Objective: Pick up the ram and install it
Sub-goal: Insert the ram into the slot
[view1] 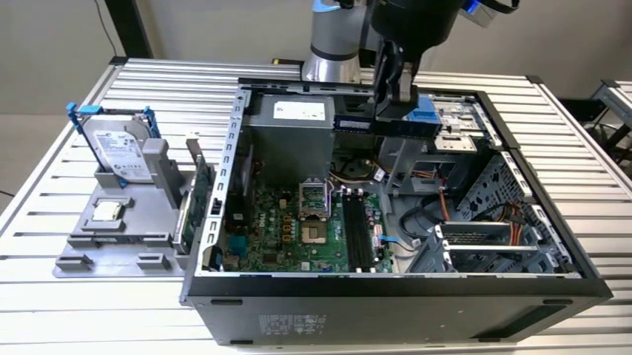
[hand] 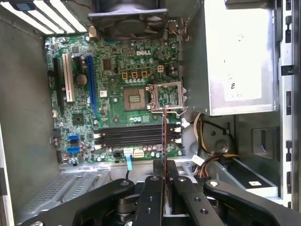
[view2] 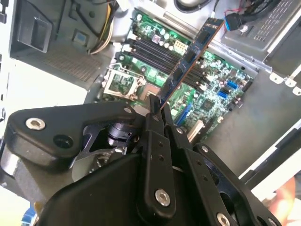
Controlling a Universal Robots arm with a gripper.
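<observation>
arm (view1: 331, 44) cut off by the exterior view's upper edge. middle of the ram (view1: 354, 123) covered there by the gripper (view1: 393, 111). in both wrist views the ram's held end is hidden between the clamped jaws; in the first wrist view it is seen edge-on only. slatted surface (view1: 617, 100) cut off at the exterior view's right. hard drive (view1: 118, 151) label too small to be read

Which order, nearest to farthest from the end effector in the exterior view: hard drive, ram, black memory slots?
1. ram: clamped in the end effector, above the open case.
2. black memory slots: on the motherboard, inside the case.
3. hard drive: outside the case, on the grey stand at the exterior view's left.
</observation>
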